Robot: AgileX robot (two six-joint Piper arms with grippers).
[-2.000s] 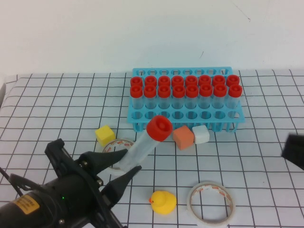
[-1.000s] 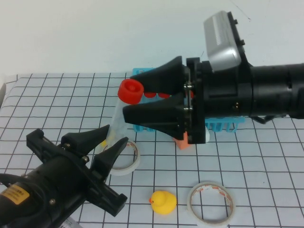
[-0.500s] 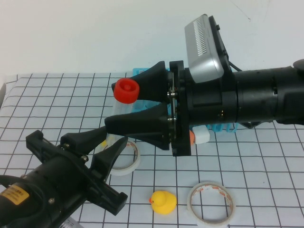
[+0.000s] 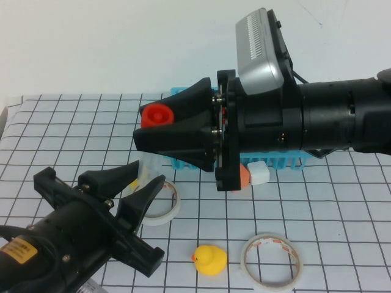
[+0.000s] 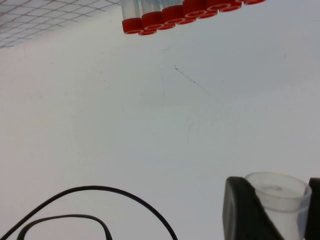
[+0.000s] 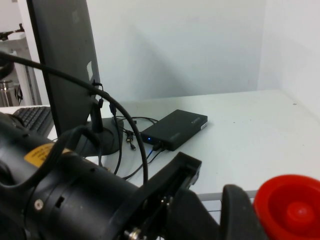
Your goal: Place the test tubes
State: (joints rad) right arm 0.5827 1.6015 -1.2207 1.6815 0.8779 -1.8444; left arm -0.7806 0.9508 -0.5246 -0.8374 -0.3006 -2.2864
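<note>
In front of the blue rack (image 4: 286, 162) and to its left, the left gripper (image 4: 148, 177) was clamped on the bottom of the test tube (image 4: 149, 162). Right in front of the rack, the right gripper (image 4: 153, 126) was clamped under the tube's red cap. The left gripper should let go only once that hold was firm. The rack held red-capped tubes (image 5: 170, 12).

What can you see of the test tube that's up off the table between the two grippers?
The test tube is a clear, plastic-looking cylinder with a red cap. It is held off the table, tilted, cap end uppermost. The left gripper grips its lower end between its fingers, and the right gripper is closed on it just below the cap. The right gripper's fingers hide much of the body. Nothing else touches it.
</note>
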